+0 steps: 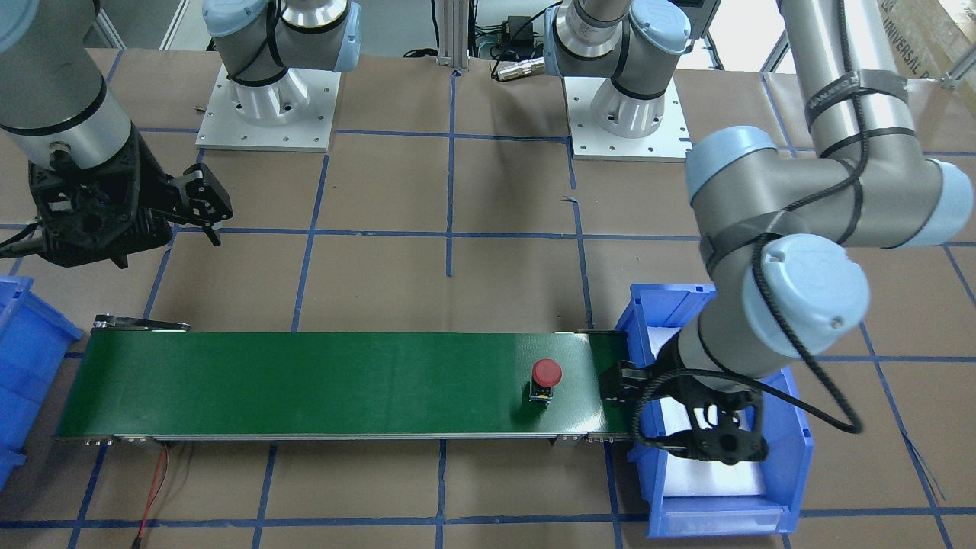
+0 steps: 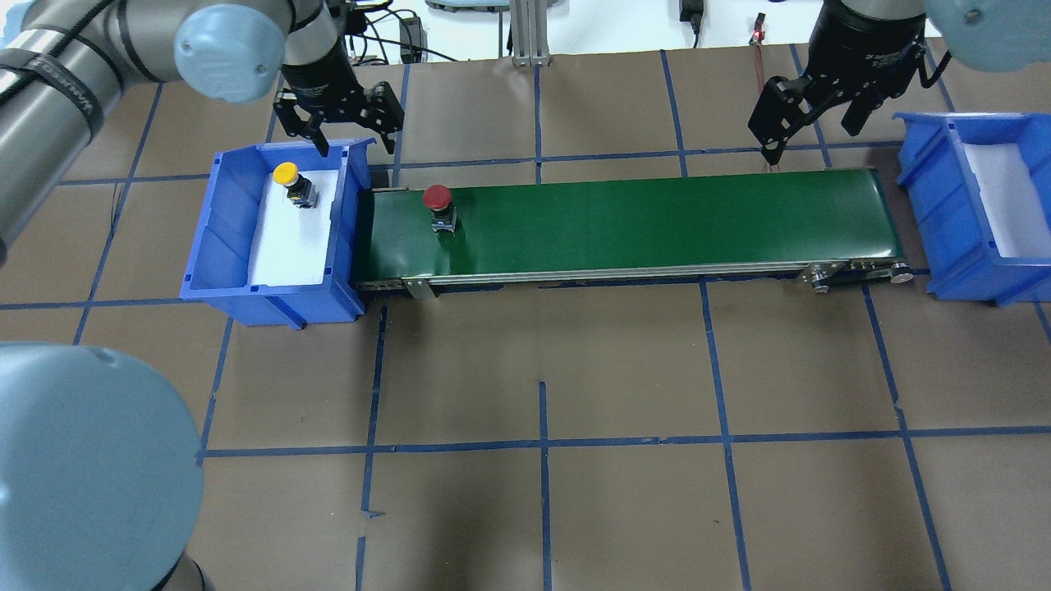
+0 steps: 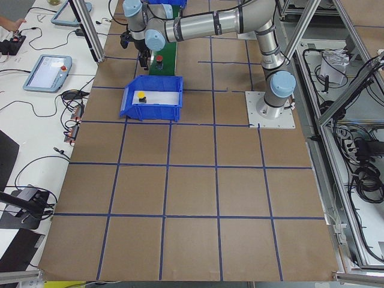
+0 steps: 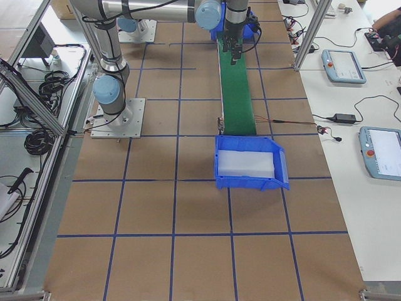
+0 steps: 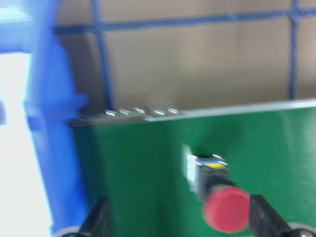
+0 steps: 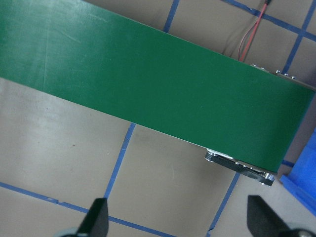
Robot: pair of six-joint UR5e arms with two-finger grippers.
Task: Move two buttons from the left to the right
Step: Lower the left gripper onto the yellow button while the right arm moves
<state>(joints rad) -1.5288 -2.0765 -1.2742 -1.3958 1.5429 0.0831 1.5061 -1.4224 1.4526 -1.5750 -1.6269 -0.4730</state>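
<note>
Left blue bin [image 2: 215, 222]: yellow button [image 2: 293, 184] inside, on the white liner.
Left gripper [image 2: 357, 136]: above the bin's far right corner, fingers apart, empty.
Green conveyor belt [image 2: 657, 217] on counter [image 2: 575, 394]: red button [image 2: 439, 207] upright near its left end.
Right gripper [image 2: 811, 139]: above the belt's right end, fingers apart, empty.
Right blue bin [image 2: 944, 213]: just beyond the belt.

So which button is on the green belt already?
The red button, standing on the green belt near its left end. The yellow button sits inside the blue bin beside that end.
</note>
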